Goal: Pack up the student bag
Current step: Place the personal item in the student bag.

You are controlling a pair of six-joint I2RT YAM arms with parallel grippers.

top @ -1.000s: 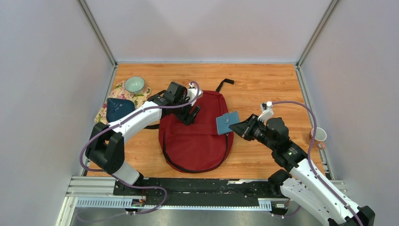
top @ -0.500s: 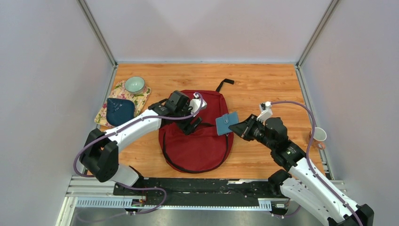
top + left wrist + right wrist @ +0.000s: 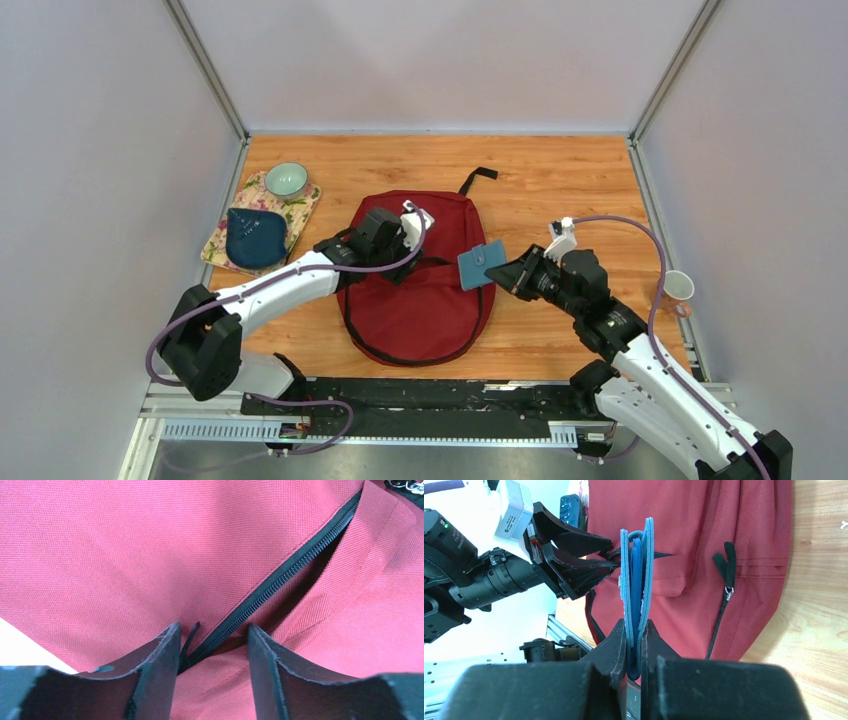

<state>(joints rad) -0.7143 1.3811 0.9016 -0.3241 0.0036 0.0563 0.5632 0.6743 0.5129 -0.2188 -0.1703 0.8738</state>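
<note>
The dark red student bag (image 3: pixel 420 305) lies flat on the wooden table, top loop (image 3: pixel 478 178) pointing away. My left gripper (image 3: pixel 405 260) is open and pressed low on the bag's front. In the left wrist view its fingers (image 3: pixel 165 652) straddle the black pocket zipper (image 3: pixel 280 577), which gapes slightly, with the black pull cord (image 3: pixel 189 637) beside the left finger. My right gripper (image 3: pixel 508 272) is shut on a light blue wallet (image 3: pixel 482 264) and holds it on edge above the bag's right side. In the right wrist view the wallet (image 3: pixel 636 565) stands upright between the jaws (image 3: pixel 635 630).
A floral cloth (image 3: pixel 300 210) at the far left holds a green bowl (image 3: pixel 286 179) and a dark blue pouch (image 3: pixel 254 236). A white mug (image 3: pixel 678 287) stands at the table's right edge. Grey walls close in three sides.
My left gripper has moved down and towards me, from the bag's upper left onto the front pocket zipper. My right gripper with the wallet has stayed in place.
</note>
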